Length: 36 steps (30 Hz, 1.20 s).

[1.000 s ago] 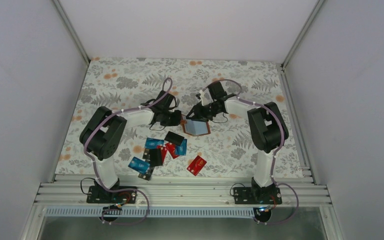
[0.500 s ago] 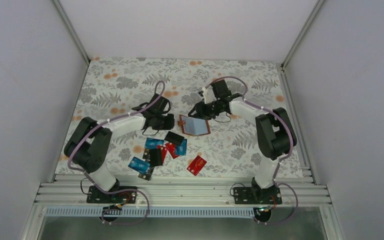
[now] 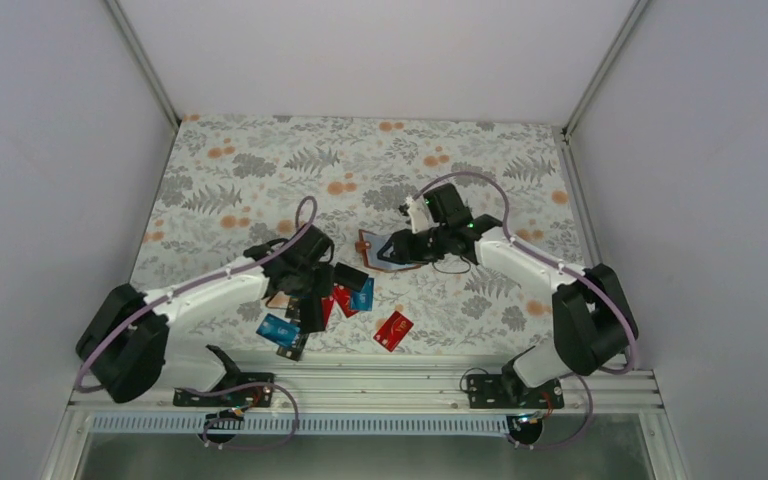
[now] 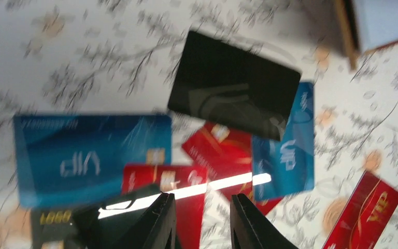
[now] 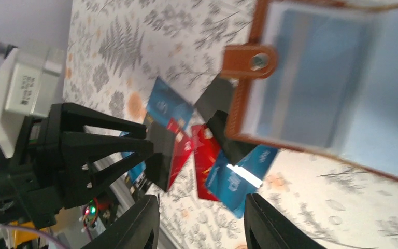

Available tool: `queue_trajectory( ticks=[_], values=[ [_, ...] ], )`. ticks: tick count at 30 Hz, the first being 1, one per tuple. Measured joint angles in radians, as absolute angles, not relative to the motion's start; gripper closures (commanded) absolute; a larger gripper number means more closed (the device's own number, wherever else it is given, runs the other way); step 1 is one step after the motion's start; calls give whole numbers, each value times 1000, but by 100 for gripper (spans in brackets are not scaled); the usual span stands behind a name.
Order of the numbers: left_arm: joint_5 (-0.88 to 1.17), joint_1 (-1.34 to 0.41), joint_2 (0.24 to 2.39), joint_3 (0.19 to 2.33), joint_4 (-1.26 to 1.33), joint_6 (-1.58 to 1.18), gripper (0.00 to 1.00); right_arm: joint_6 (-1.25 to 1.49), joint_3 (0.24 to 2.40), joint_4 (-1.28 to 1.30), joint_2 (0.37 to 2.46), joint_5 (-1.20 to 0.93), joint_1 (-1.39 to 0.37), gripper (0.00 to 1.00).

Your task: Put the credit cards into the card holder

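Several credit cards lie in a loose pile (image 3: 335,297) near the table's front: a black card (image 4: 233,85), a big blue card (image 4: 90,155), overlapping red cards (image 4: 220,155) and another blue card (image 4: 285,150). My left gripper (image 3: 305,295) hovers over the pile, open by a narrow gap (image 4: 201,197) with nothing in it. The reddish-brown card holder (image 3: 388,256) lies open, its clear sleeves (image 5: 311,88) showing. My right gripper (image 3: 402,243) sits at the holder's right, open (image 5: 202,197) and empty, with the holder just beyond its fingertips.
One red card (image 3: 393,328) lies alone to the right of the pile, and a blue card (image 3: 278,328) lies front left of it. The metal rail (image 3: 360,375) runs along the near edge. Grey walls close in the floral table (image 3: 260,170).
My left gripper has pulled back from beside the card holder to above the card pile, and its jaws have parted. The right gripper has stayed by the holder, shifting slightly nearer.
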State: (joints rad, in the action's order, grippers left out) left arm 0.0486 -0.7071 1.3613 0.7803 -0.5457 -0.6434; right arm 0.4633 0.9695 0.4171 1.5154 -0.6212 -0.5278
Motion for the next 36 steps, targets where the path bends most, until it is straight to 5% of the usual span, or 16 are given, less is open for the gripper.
queue_trajectory(
  ticks=[12, 22, 36],
  values=[
    [1, -757, 989, 575, -793, -894, 42, 516, 950, 379, 1499, -593, -670, 57],
    [13, -808, 907, 536, -930, -967, 18, 511, 950, 361, 1582, -595, -696, 56],
    [-18, -1034, 1213, 542, -902, -984, 17, 501, 950, 355, 1585, -594, -698, 56]
  ],
)
